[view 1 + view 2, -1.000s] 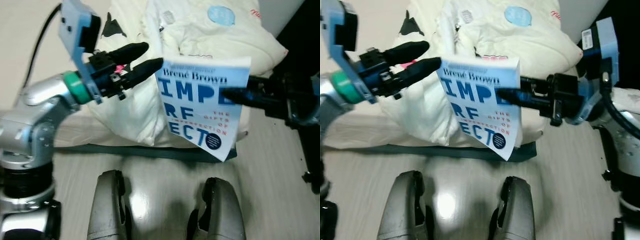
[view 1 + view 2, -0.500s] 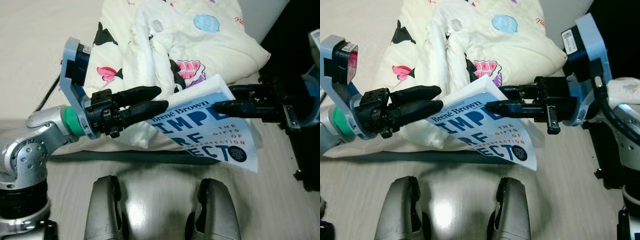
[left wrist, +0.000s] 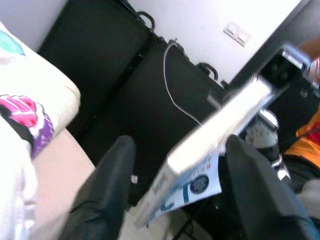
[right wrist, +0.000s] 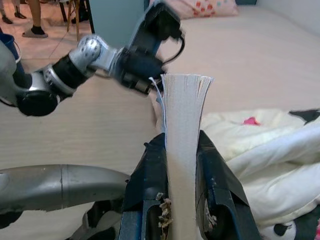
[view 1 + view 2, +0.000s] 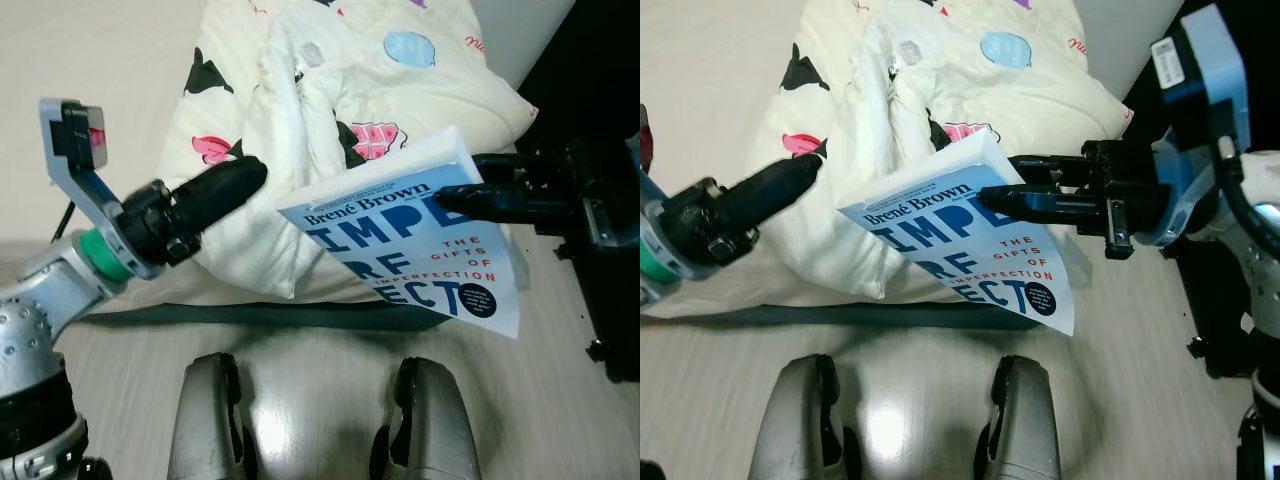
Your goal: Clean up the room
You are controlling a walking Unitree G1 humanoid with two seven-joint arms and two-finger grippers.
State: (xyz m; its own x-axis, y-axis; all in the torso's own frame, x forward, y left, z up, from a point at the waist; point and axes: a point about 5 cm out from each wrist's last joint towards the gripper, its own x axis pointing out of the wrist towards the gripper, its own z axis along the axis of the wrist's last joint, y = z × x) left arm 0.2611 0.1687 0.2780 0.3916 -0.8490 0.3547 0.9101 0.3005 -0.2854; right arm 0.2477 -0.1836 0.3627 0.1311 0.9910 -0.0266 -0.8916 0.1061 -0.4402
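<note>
**Left gripper backing off the book, right gripper gripping it**

Left eye view is showing the left gripper (image 5: 225,185) sitting apart from the book (image 5: 410,250), where half a second ago its fingertips were touching the book's near corner. The arm is now drawn back toward the robot's left, with a gap of quilt (image 5: 300,130) showing between fingertips and cover. In the left wrist view its two black fingers (image 3: 107,185) are standing spread wide with nothing between them, and the book is hanging beyond them.

The right gripper (image 5: 1005,198) is clamping the book by its upper right edge; in the right wrist view the fingers (image 4: 150,175) are pressing on both sides of the page block, pages fanned slightly at the top. Its place has hardly changed since the earlier frame.

The book is hanging in the air over the edge of the bed (image 5: 90,90) and the wooden floor (image 5: 560,400), above the robot's knees (image 5: 210,420), touching neither. Its blue and white cover is facing up toward the head camera, tilted. The long axis is running from the far upper corner near the gripper down to the lower right corner, which is pointing toward the floor; the title line is slanting up to the right. Compared with a second ago, the cover is tilted steeper and more upright.
</note>
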